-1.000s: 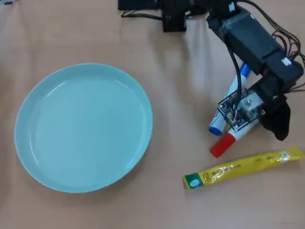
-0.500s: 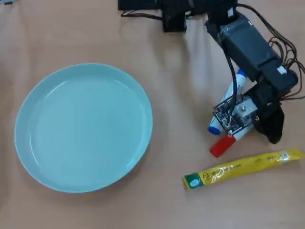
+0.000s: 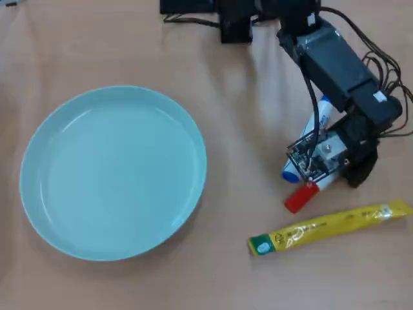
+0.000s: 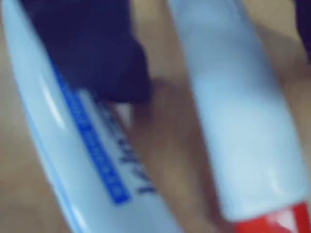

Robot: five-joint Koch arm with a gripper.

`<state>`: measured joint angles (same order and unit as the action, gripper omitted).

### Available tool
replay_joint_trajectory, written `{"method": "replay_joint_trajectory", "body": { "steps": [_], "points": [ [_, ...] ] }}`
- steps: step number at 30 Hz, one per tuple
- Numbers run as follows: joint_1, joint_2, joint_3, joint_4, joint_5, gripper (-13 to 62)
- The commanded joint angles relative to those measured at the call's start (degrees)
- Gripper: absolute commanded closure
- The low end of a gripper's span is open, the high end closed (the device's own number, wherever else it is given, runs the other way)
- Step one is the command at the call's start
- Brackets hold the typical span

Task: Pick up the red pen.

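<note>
the jaws sit low over the two markers, just above the yellow sachet [image 3: 329, 228] in the overhead view, and the arm's own body hides their tips there, so whether they are spread or pressed together cannot be told. in the wrist view a dark jaw [image 4: 92, 48] reaches down from the top edge, resting over the barrel of the blue marker [image 4: 82, 145], with bare counter [image 4: 170, 145] showing between that barrel and the red pen [image 4: 243, 121]. the wrist picture is blurred and very close, so contact with either marker cannot be judged.

the red pen [image 3: 302, 197] lies on the counter just above the left half of the sachet in the overhead view. its red cap pokes out toward the lower left from under the arm [image 3: 335, 64], while its white barrel runs up under the wrist. the blue marker [image 3: 292, 173] lies alongside it, a little farther from the sachet, with its blue cap just left of the arm's circuit board and its other blue end showing higher up beside the arm.

the sachet lies flat, slightly tilted, with its green end at the left. well to the left of the sachet sits a pale green plate [image 3: 39, 194]. black cables trail from the arm above the sachet, toward the right edge.
</note>
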<state>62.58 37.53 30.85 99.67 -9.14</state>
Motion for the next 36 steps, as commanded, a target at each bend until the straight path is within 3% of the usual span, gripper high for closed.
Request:
{"method": "replay_joint_trajectory", "body": {
  "steps": [1, 5, 10, 14, 15, 36],
  "points": [
    [0.5, -0.2, -2.6, 2.2, -1.5, 14.3],
    [0.3, -0.4, -2.5, 2.2, -2.3, 21.5],
    [0.2, -0.4, -2.6, 2.1, -2.4, 38.6],
    [-0.3, -0.4, -3.0, 1.0, -2.5, 56.6],
    [-0.2, -0.4, -3.1, 1.0, -2.5, 58.0],
    [-2.6, 2.1, -5.5, 1.5, -2.0, 56.1]
  ]
}}
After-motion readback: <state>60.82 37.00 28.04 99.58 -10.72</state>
